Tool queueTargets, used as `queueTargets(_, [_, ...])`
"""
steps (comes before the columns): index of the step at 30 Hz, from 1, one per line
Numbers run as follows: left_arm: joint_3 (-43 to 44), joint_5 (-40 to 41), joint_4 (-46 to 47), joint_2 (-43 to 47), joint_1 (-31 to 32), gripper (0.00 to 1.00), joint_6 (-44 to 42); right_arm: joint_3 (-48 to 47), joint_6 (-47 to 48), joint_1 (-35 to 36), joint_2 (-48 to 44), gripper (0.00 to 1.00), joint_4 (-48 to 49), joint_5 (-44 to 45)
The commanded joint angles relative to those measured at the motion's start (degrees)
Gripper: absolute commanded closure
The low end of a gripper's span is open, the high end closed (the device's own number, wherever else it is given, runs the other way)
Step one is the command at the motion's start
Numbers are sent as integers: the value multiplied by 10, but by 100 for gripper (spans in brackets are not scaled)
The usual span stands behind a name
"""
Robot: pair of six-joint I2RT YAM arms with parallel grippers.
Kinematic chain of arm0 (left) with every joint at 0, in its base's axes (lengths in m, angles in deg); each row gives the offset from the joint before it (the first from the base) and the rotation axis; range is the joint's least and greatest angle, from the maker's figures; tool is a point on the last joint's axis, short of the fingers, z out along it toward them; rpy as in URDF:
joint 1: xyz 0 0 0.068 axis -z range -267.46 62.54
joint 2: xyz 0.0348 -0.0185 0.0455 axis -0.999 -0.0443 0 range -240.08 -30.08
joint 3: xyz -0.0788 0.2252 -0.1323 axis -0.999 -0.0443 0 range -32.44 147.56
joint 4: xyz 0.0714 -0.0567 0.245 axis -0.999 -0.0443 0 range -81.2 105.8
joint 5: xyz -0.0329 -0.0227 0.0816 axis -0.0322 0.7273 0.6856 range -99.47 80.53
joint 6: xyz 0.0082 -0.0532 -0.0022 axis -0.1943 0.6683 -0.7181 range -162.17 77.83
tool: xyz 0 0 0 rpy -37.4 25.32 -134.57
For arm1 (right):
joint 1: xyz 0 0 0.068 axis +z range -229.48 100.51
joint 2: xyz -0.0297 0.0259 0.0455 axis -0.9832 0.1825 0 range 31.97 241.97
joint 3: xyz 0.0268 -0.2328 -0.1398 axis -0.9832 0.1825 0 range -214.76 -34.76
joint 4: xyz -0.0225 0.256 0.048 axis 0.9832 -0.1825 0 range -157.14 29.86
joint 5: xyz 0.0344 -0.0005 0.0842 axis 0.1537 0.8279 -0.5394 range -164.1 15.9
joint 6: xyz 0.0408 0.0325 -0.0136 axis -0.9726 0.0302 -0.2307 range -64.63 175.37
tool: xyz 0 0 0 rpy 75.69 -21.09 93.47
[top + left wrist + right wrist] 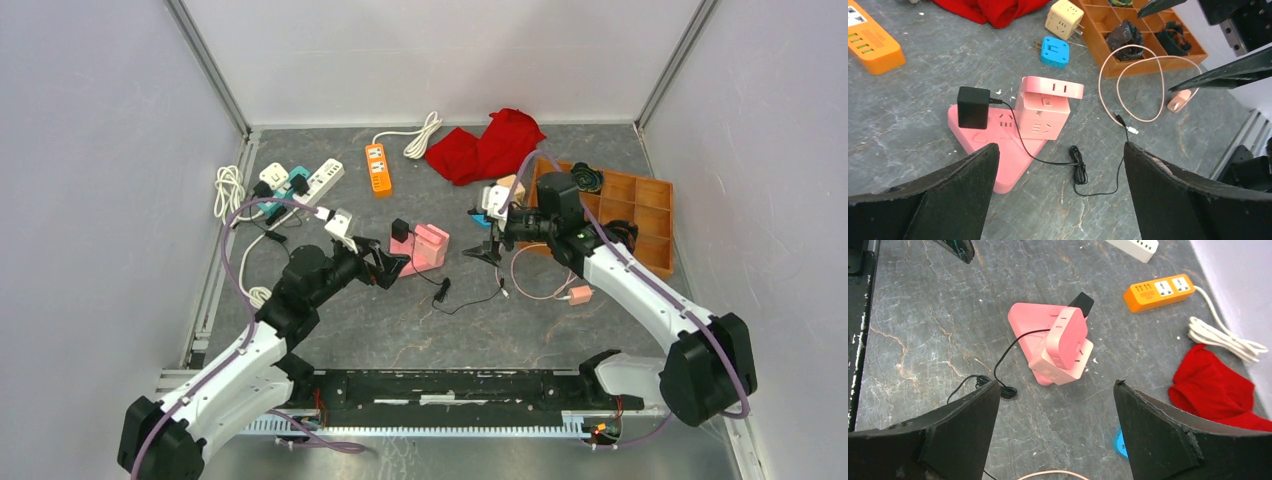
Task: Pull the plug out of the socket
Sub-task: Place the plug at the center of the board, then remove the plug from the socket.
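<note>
Black plug (973, 107) is sitting plugged into the flat pink triangular socket (1010, 170), at its far-left corner in the left wrist view, mid-table between both arms. Its thin black cord (1078, 170) is trailing across the pink base and coiling on the table. A pink cube socket (1043, 117) is standing on the same base just beside the plug, with a flat pink adapter (1053, 89) sitting on top of it. Left gripper (1060, 146) is hovering near the base, fingers spread wide, gripping nothing. Right gripper (1056, 384) is hanging over the opposite side, fingers also spread, nothing between them. Wooden divided tray (655, 195) is lying at the right, with dark bundled items (1128, 37) sitting in a couple of compartments. Grey marbled tabletop (380, 330) is carrying an orange power strip (377, 168), a white strip (318, 178), red cloth (485, 145), a blue adapter (1054, 51) and a looped pink cable (1179, 101). Pale walls (100, 150) are enclosing it.
</note>
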State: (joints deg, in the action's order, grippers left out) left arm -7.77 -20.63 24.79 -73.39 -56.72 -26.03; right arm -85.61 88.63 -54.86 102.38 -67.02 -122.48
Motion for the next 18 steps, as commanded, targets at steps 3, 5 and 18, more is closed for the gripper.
queueTargets(3, [-58, -6, 145, -36, 11, 3, 114, -18, -49, 32, 32, 11, 30, 62])
queueTargets(5, [-78, 2, 190, -50, 24, 5, 110, -20, -56, 41, 37, 11, 31, 75])
queueTargets(18, [-117, 133, 425, -224, 118, 3, -171, -23, -59, 71, 50, 13, 31, 105])
